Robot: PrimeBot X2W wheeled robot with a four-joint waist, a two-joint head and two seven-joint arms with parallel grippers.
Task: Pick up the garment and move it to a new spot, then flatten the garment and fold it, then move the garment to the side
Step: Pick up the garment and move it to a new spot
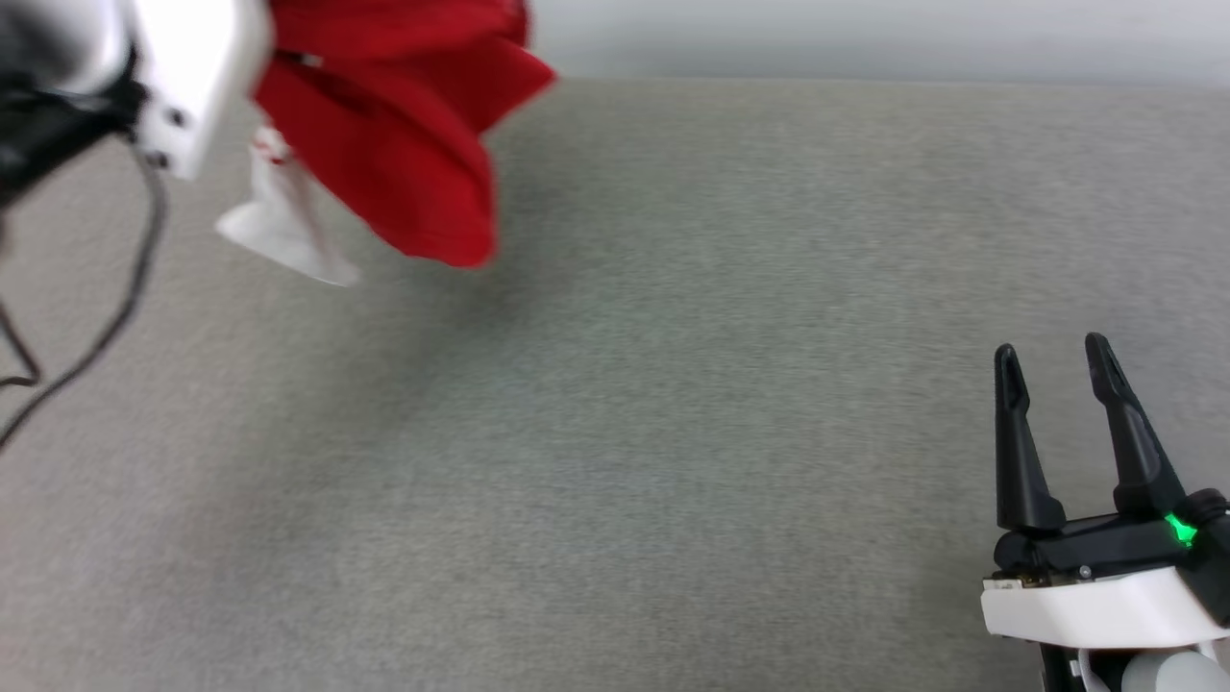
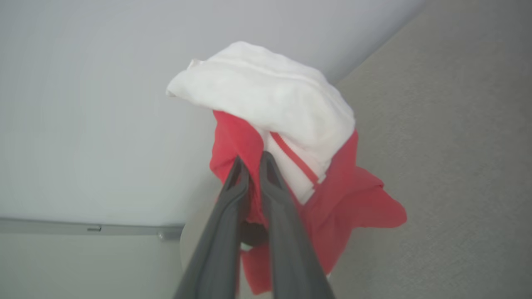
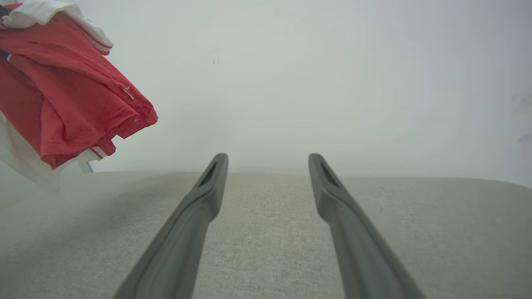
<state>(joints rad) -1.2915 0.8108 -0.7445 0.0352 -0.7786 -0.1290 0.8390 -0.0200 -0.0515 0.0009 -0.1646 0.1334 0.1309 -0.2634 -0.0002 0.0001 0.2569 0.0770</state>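
**Left fingers** (image 2: 226, 216): two long, dark, matte blades that taper to slotted tips. They are drawn almost together and clamped on a fold of the garment (image 2: 357, 199), with red cloth pinched in the narrow slit between them. Their bases are cut off by the bottom edge, and a dark patch between them is too shadowed to identify.

**Beyond the tips:** the garment bunches into a soft lump. A white sleeve (image 2: 266, 95) of thicker knit drapes rounded over the top. Red-and-white striped trim (image 2: 297, 162) runs just beside the right-hand finger. Thin red jersey hangs in loose, pointed folds to the right of and below the fingers. Behind it lie a pale smooth wall (image 2: 83, 104) and the grey woven covering of the desk (image 2: 457, 166).

**Head view:** the garment (image 1: 404, 144) is motion-blurred and cut off by the top edge. The left arm's white housing (image 1: 197, 77) stands to the left of the garment, the clamp is out of view, and a black cable (image 1: 135, 288) loops beneath.

**Right fingers** (image 3: 199, 216): set wide apart and gripping nothing, with bare desk (image 3: 266, 232) between them. They are well apart from the garment (image 3: 70, 95), which hangs up and to their left, showing a stitched hem and speckled red weave. It is cut off by the left edge. Whether its lowest white fold touches the desk cannot be told.

In the head view the right fingers (image 1: 1017, 452) rise from a black-and-white base carrying a green light (image 1: 1180, 527).
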